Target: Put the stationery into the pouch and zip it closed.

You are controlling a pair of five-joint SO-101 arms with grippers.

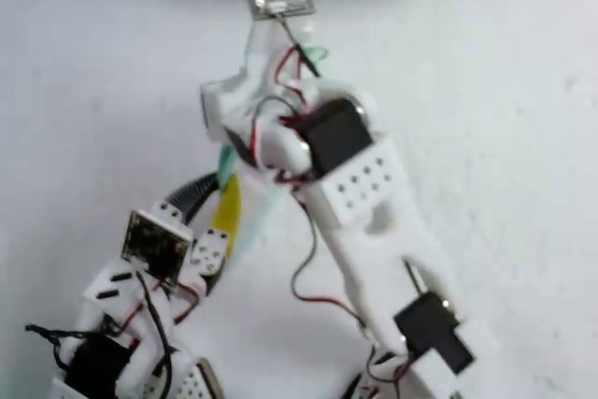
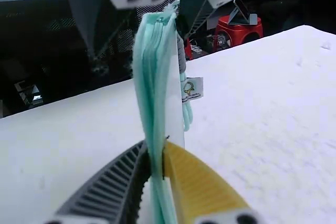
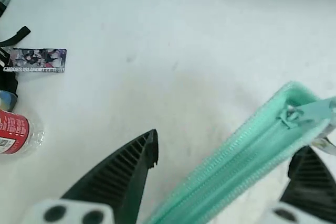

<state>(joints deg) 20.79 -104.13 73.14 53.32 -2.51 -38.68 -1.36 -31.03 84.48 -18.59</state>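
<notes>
The left hand (image 2: 156, 162) pinches the green pouch (image 2: 155, 77) tight. The right hand (image 3: 229, 145) is wide open around the pouch's end, over the white bench (image 3: 184, 51).

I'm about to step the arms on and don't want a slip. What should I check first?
1. Left gripper shut on pouch: ok.
2. Right gripper holding pouch: not ok, it is open, with a finger on either side.
3. Slider at the pouch's end: ok.
4. Zip shut along the visible stretch: ok.
5. Stationery inside: cannot tell.
</notes>
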